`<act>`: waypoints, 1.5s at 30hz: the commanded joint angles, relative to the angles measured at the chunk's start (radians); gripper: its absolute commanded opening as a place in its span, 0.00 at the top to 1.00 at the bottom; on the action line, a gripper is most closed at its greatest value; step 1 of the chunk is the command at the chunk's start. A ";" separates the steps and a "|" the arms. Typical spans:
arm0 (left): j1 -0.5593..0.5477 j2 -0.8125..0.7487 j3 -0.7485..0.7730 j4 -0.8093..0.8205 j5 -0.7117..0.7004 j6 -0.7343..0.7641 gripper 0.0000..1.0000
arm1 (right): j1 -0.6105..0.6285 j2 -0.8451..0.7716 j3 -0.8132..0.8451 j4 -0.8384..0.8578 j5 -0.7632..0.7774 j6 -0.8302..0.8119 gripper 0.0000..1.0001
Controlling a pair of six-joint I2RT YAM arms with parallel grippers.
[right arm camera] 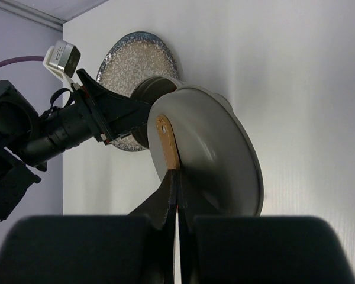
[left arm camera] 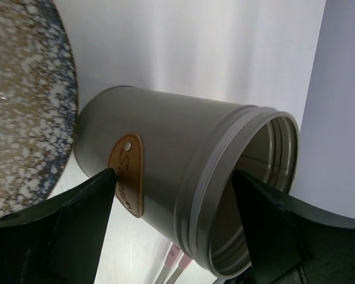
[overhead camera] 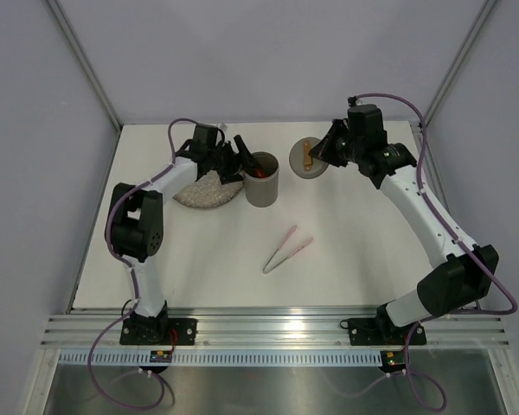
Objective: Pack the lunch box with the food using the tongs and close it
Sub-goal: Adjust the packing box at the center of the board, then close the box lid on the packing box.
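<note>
The grey lunch box (overhead camera: 261, 192) stands upright next to the speckled plate, with red food (overhead camera: 258, 173) showing inside it. My left gripper (overhead camera: 242, 164) straddles its upper wall. In the left wrist view the left finger of that gripper (left arm camera: 173, 171) is outside the lunch box, and the right finger reaches inside its open mouth. My right gripper (overhead camera: 322, 154) is shut on the tan strap (right arm camera: 167, 142) of the round grey lid (right arm camera: 213, 154), holding the lid on edge to the right of the box. The pink tongs (overhead camera: 287, 248) lie on the table in the middle.
The speckled plate (overhead camera: 209, 192) sits left of the lunch box, under my left arm, and no food shows on it. The left arm's wrist (right arm camera: 65, 127) reaches in front of the right wrist camera. The enclosure's back wall and side posts stand close behind.
</note>
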 commanded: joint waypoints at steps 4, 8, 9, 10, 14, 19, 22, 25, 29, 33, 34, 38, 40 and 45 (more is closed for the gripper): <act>-0.082 -0.064 -0.035 0.077 0.120 0.015 0.18 | 0.012 0.012 0.034 0.039 0.000 0.010 1.00; -0.148 -0.080 -0.044 0.088 0.141 0.016 0.18 | 0.012 0.003 0.020 0.039 0.006 0.013 1.00; -0.156 -0.083 -0.041 0.087 0.151 0.018 0.18 | 0.012 0.002 0.020 0.039 0.008 0.012 1.00; -0.160 -0.095 -0.039 0.081 0.155 0.022 0.18 | 0.014 0.000 0.020 0.035 0.011 0.013 1.00; -0.154 -0.162 -0.036 0.044 0.131 0.050 0.18 | 0.014 -0.006 0.015 0.035 0.011 0.012 1.00; -0.115 -0.250 -0.051 0.038 0.117 0.053 0.18 | 0.012 0.008 0.017 0.044 -0.014 0.020 1.00; -0.084 -0.291 -0.077 0.051 0.106 0.047 0.18 | 0.014 0.018 0.012 0.050 -0.032 0.024 1.00; -0.046 -0.317 -0.108 0.067 0.100 0.033 0.18 | 0.015 0.029 0.009 0.052 -0.051 0.029 1.00; -0.016 -0.336 -0.142 0.088 0.105 0.012 0.18 | 0.015 0.072 0.019 0.050 -0.112 0.032 1.00; -0.004 -0.345 -0.157 0.081 0.106 0.012 0.18 | 0.015 0.106 0.029 0.052 -0.149 0.050 1.00; -0.003 -0.350 -0.160 0.082 0.106 0.012 0.18 | 0.015 0.109 0.026 0.055 -0.152 0.070 1.00; 0.011 -0.365 -0.174 0.079 0.106 0.013 0.18 | 0.015 0.121 0.011 0.081 -0.169 0.124 1.00; 0.016 -0.373 -0.182 0.077 0.106 0.013 0.18 | 0.015 0.130 0.003 0.088 -0.169 0.153 1.00; 0.022 -0.385 -0.196 0.065 0.106 0.025 0.18 | 0.003 0.146 -0.030 0.122 -0.173 0.226 1.00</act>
